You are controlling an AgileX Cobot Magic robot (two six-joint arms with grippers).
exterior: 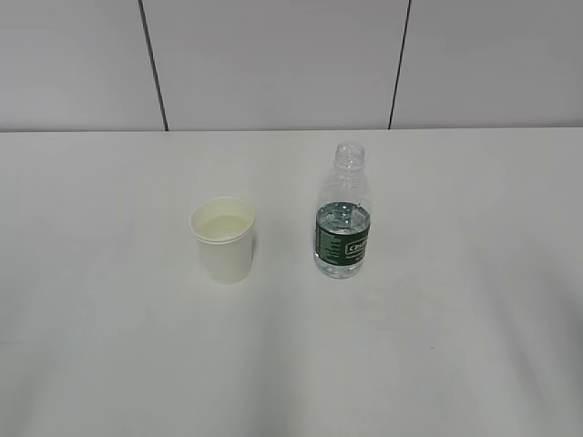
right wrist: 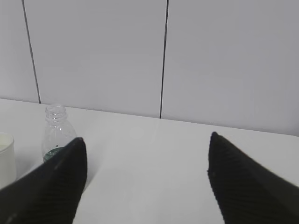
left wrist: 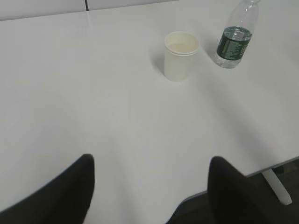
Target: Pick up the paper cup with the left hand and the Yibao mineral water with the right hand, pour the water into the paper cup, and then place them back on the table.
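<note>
The cream-white paper cup (exterior: 223,241) stands upright on the white table (exterior: 100,300), with pale liquid inside. The Yibao mineral water bottle (exterior: 343,214), capless with a dark green label, stands upright to its right, holding a little water. Neither arm shows in the exterior view. In the left wrist view the left gripper (left wrist: 152,163) is open and empty, well short of the cup (left wrist: 181,55) and bottle (left wrist: 236,37). In the right wrist view the right gripper (right wrist: 147,140) is open and empty; the bottle (right wrist: 55,133) and the cup's edge (right wrist: 5,158) lie at far left.
A grey panelled wall (exterior: 273,64) with dark seams backs the table. The table's front edge and a white leg (left wrist: 275,184) show at lower right in the left wrist view.
</note>
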